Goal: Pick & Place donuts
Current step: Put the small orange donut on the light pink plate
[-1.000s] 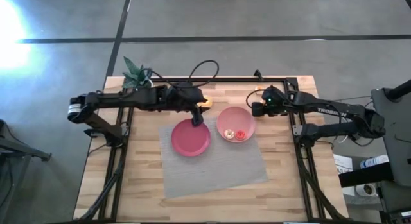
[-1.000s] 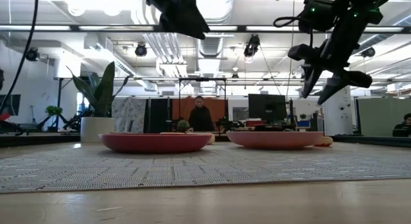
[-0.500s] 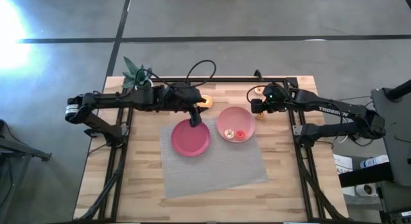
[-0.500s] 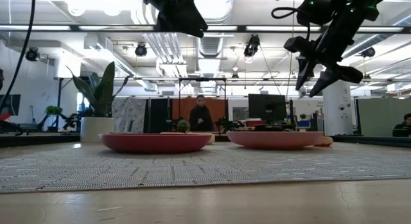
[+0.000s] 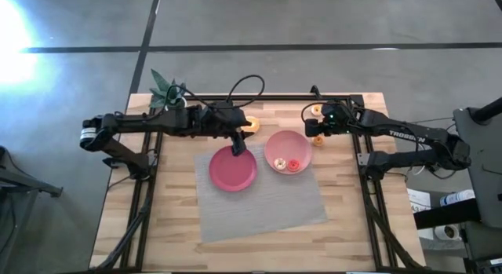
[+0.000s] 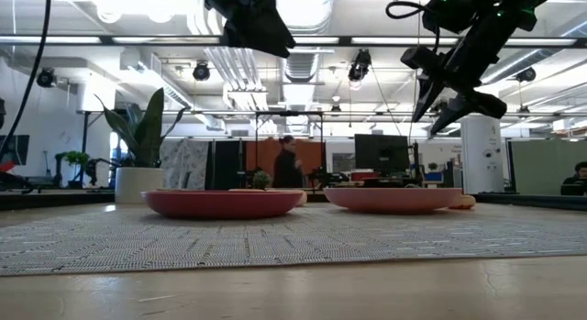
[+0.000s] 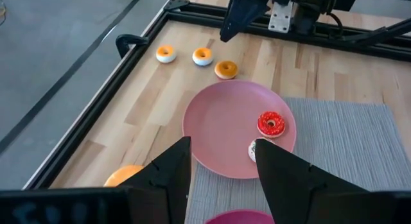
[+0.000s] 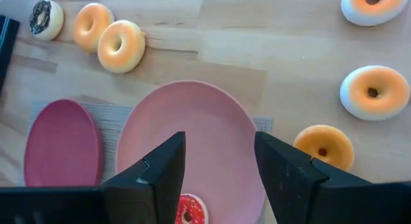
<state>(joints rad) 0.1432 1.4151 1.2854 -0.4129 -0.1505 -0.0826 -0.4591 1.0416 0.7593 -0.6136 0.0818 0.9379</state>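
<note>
My left gripper [image 5: 238, 147] is open and empty, high above the far rim of the magenta plate [image 5: 232, 170]. My right gripper [image 5: 314, 133] is open and empty, above the right rim of the pink plate [image 5: 287, 150]; its fingers [image 8: 290, 169] stand apart. A red donut [image 7: 270, 123] and a whitish one [image 7: 252, 149] lie in the pink plate. Three small donuts [image 7: 203, 56] lie on the wood at the far right. Two tan donuts [image 8: 121, 44] and a dark-iced one [image 8: 46, 18] lie beyond the magenta plate.
Both plates stand on a grey woven mat [image 5: 263, 203]. A black frame [image 5: 267, 97] borders the table. A potted plant [image 5: 165, 87] stands at the far left corner. A person [image 6: 286, 164] shows in the room behind the table.
My right gripper has gone up a little above the pink plate's right side and has stayed open. The donuts and plates have kept their places.
</note>
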